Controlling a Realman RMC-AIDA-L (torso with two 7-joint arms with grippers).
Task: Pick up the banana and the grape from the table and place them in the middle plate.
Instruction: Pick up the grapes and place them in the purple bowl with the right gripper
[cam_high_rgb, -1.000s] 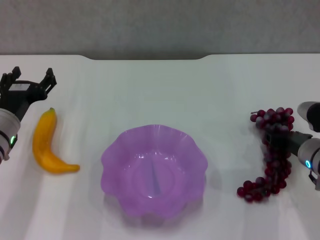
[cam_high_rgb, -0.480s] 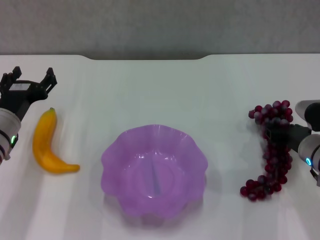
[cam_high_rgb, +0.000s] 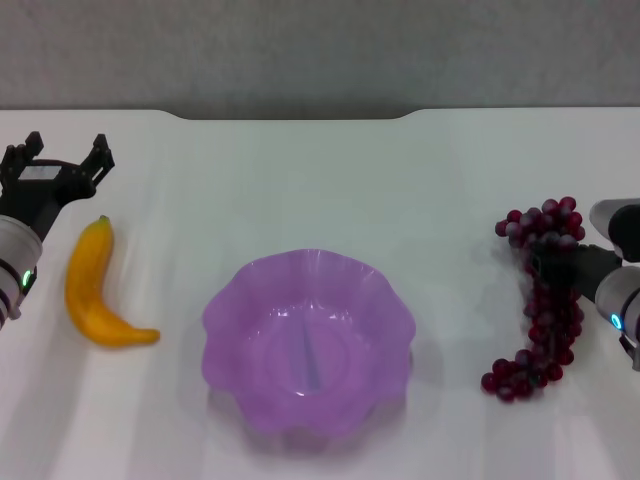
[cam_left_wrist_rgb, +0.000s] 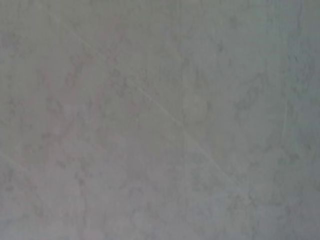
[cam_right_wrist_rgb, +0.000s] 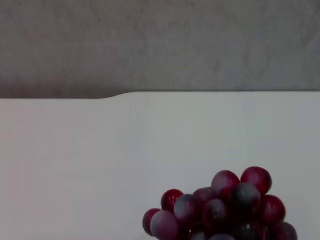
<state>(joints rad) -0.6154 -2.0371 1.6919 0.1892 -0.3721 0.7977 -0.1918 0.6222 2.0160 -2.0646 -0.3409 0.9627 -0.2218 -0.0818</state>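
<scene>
The grape (cam_high_rgb: 548, 330), a long dark red bunch, hangs at the right of the table (cam_high_rgb: 320, 180). My right gripper (cam_high_rgb: 545, 266) is shut on its upper part, and the lower end trails toward the tabletop. The top of the grape (cam_right_wrist_rgb: 225, 205) fills the near edge of the right wrist view. A yellow-orange banana (cam_high_rgb: 92, 290) lies flat at the far left. Just behind its upper tip stands my left gripper (cam_high_rgb: 62, 160), open and holding nothing. Between the two fruits sits the middle plate (cam_high_rgb: 232, 300), purple and scalloped, with nothing in it.
The table's back edge has a rounded notch (cam_high_rgb: 290, 116) with a grey wall behind it. The left wrist view shows only a mottled grey surface (cam_left_wrist_rgb: 160, 120).
The right gripper has risen a little with the grape: the bunch's top sits higher and has shifted slightly left. Left arm, banana and plate have not moved.
</scene>
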